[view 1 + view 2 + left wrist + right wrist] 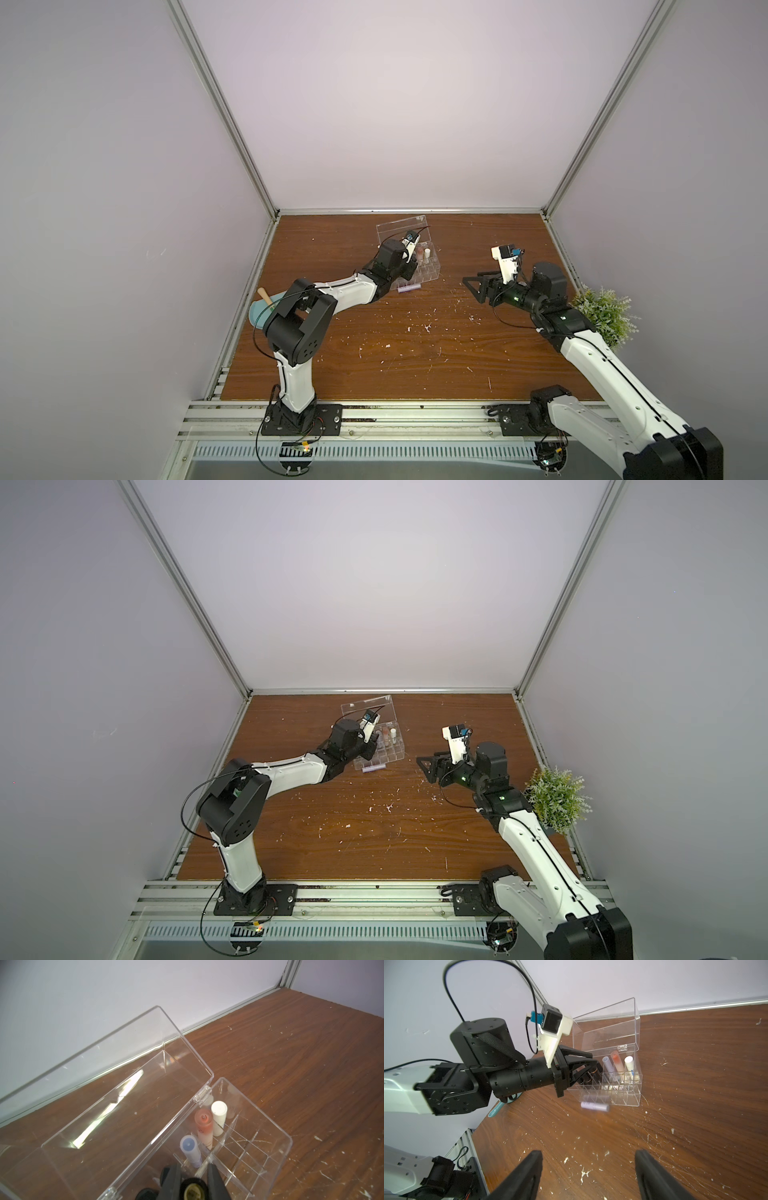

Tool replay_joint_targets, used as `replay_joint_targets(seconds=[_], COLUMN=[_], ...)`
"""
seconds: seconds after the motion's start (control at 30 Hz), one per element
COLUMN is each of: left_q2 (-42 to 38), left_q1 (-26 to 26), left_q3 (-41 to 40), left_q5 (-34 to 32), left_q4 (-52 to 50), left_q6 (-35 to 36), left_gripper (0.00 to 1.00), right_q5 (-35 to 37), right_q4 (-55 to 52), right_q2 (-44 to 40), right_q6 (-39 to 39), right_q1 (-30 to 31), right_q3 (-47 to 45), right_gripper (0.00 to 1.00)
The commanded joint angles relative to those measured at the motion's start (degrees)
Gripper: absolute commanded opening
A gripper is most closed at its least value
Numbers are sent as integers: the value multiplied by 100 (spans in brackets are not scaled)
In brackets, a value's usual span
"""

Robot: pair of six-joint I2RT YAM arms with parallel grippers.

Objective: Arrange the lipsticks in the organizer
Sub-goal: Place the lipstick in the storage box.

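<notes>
In the open organizer point(288, 1140), lilac lipstick point(190, 1152), pink lipstick point(204, 1128) and white lipstick point(219, 1118) are stood along the hinge side. Black lipstick point(193, 1188) is clamped by left pincer point(193, 1165); right pincer point(588, 1155) is held apart.

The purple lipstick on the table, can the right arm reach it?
Probably yes. The purple lipstick lies on the table beside the box, and the open right gripper faces it with nothing between. The left gripper holds a black lipstick at the box.
</notes>
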Motion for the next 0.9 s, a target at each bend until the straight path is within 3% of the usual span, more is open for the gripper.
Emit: replay_joint_targets(seconds=[0.0,0.1,0.23,0.33,0.5,0.87], left_q2=[73,75,93,102,93,104], left_q1=[-50,-46,-48,-46,-54,94], left_q3=[64,-36,-137,-181,-228,-259], left_q5=[-91,-99,-148,-217,-534,-537], left_q4=[146,238,276,307,349,415], left_q6=[73,28,3,18,21,-4], left_gripper=[21,24,56,66,69,70], right_q5=[-135,-145,-154,-179,-183,-297], right_q4=[36,60,76,91,93,107], right_q2=[-126,-154,-175,-180,-207,-207], right_q6=[-91,-75,-62,-48,-33,-4], right_q1=[-39,-51,-68,-77,-86,-90], right_q3=[33,-10,-72,-93,-108,-134], right_gripper=[76,76,76,76,76,75])
